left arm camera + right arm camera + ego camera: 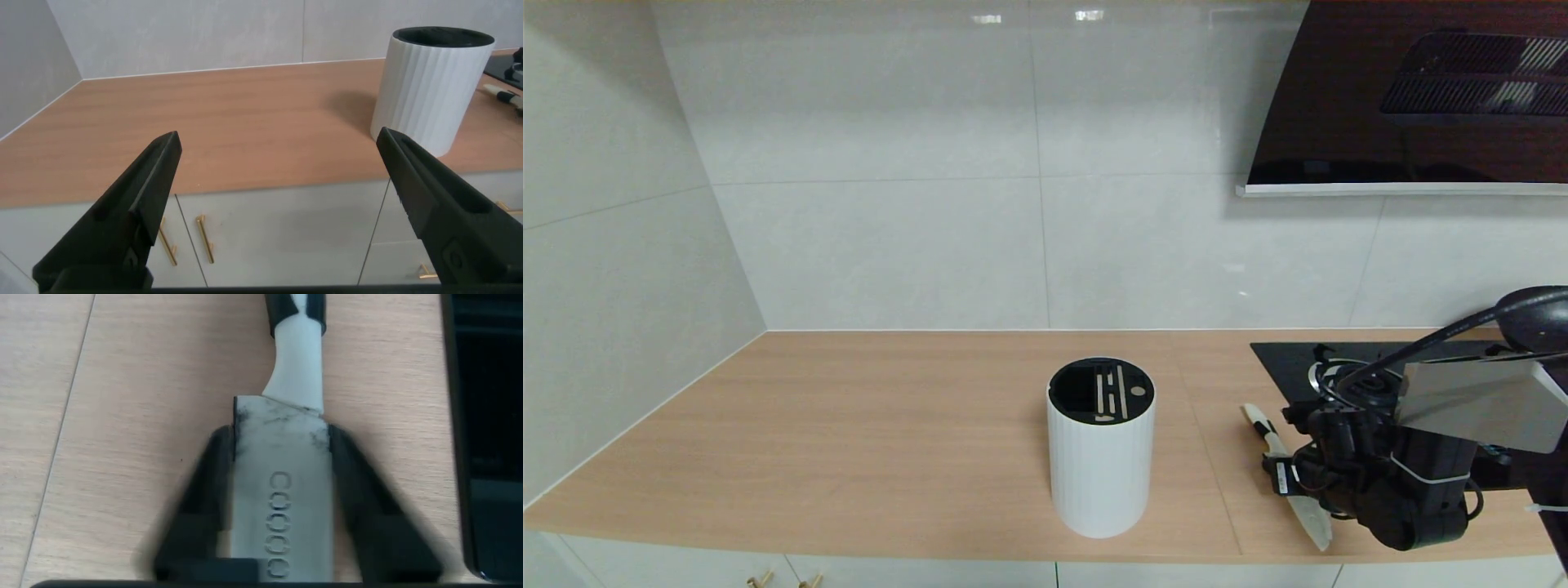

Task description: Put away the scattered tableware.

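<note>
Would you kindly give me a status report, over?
Left claw open. Right claw shut on knife, lying flat on counter. Nothing between it and holder.

Right of the white canister (1101, 457), the right arm (1413, 490) is black, with a flat grey plate (1470, 400), looping black cables (1421, 347) and a white band (1429, 474). The left gripper's (278, 139) fingers (139, 204) are black wedges.

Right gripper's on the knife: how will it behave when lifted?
The knife looks stiff, so it likely won't droop. Its blade looks smooth and flat, and the right gripper pinches its thin edges, so it may slip or pivot. The handle juts beyond the grip, probably tipping that end down.
</note>
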Robot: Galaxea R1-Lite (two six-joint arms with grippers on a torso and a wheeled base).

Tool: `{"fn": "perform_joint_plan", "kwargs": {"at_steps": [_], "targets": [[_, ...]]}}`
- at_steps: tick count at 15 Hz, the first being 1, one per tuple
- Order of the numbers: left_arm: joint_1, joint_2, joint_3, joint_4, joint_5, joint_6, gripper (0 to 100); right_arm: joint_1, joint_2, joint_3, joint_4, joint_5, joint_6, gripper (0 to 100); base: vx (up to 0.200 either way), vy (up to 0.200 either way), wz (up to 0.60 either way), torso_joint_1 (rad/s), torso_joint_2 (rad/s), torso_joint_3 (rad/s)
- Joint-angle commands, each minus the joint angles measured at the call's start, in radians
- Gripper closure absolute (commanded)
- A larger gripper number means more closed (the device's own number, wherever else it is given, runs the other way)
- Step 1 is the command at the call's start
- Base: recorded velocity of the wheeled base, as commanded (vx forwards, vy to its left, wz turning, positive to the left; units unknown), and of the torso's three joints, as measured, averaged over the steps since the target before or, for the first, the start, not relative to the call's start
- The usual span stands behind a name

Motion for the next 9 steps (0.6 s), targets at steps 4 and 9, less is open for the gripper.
{"fn": "perform_joint_plan", "kwargs": {"at_steps": [4,9], "targets": [[0.0,0.0,0.0,0.0,0.0,0.0,0,0.0,-0.001,-0.006,-0.001,0.0,0.0,100,0.0,0.0,0.0,0.0,0.0,0.0],[0.0,0.0,0.0,0.0,0.0,0.0,0,0.0,-0.152,0.049,-0.002,-0.036,0.009,100,0.0,0.0,0.0,0.0,0.0,0.0]]}}
